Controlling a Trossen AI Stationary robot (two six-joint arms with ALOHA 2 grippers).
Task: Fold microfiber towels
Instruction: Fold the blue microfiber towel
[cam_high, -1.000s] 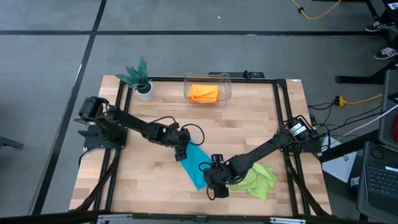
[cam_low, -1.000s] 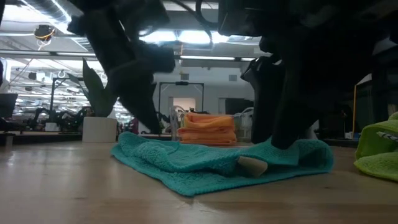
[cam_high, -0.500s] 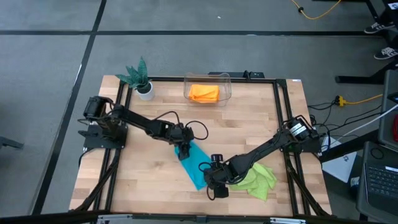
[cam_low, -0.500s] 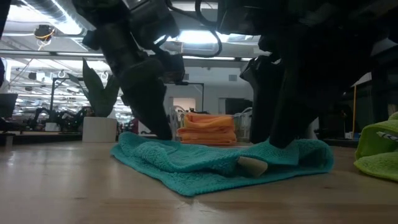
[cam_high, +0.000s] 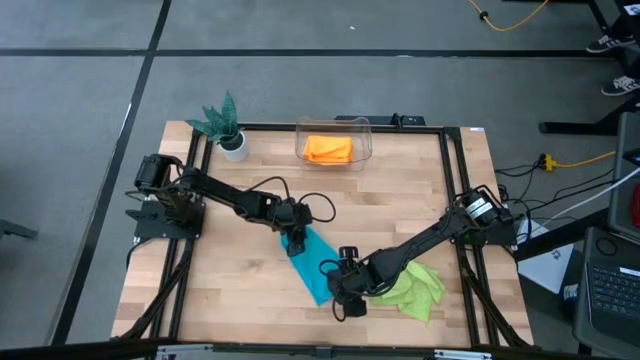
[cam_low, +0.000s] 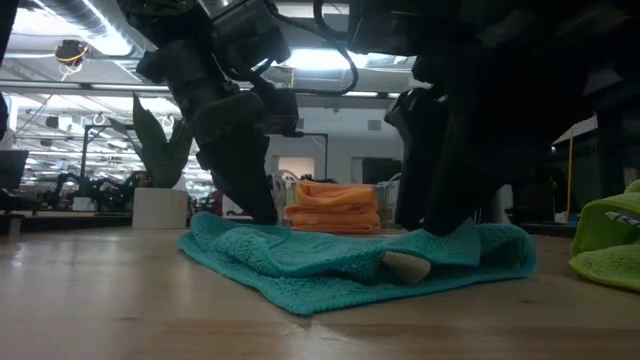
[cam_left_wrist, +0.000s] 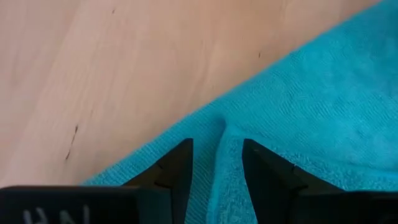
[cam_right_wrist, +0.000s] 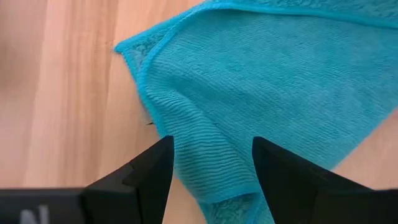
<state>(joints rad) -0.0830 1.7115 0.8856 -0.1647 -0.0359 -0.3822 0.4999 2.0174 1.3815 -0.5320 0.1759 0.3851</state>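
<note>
A teal towel (cam_high: 312, 264) lies folded into a slanting strip at the table's middle, seen in layers in the low view (cam_low: 330, 262). My left gripper (cam_high: 293, 238) stands open on its far end, with a raised crease of cloth (cam_left_wrist: 219, 163) between the fingers. Over the strip's near end my right gripper (cam_high: 339, 287) is open, its fingers either side of a folded edge (cam_right_wrist: 211, 171). A lime green towel (cam_high: 412, 288) lies crumpled at the near right. Folded orange towels (cam_high: 328, 149) sit in a clear box at the far edge. My left gripper sets its two fingertips (cam_left_wrist: 180, 163) on the teal towel's far end beside its edge (cam_left_wrist: 155, 152), slanting down from the table's left. A crease rises between the open fingers; the towel lies flat. My right gripper sets its fingertips (cam_right_wrist: 155, 165) on the towel's near end, close to a corner (cam_right_wrist: 122, 47), slanting down. The fingers straddle the folded edge, and the cloth stays on the table.
A small plant in a white pot (cam_high: 228, 128) stands at the far left. The clear box (cam_high: 335, 128) is at the far middle. Black rails (cam_high: 452, 190) run along the table's sides. Bare wood (cam_high: 230, 290) lies to the near left.
My left gripper has moved a little toward the table's right and down onto the teal towel's far end, tipping as it went. The towel has kept its shape and place.
</note>
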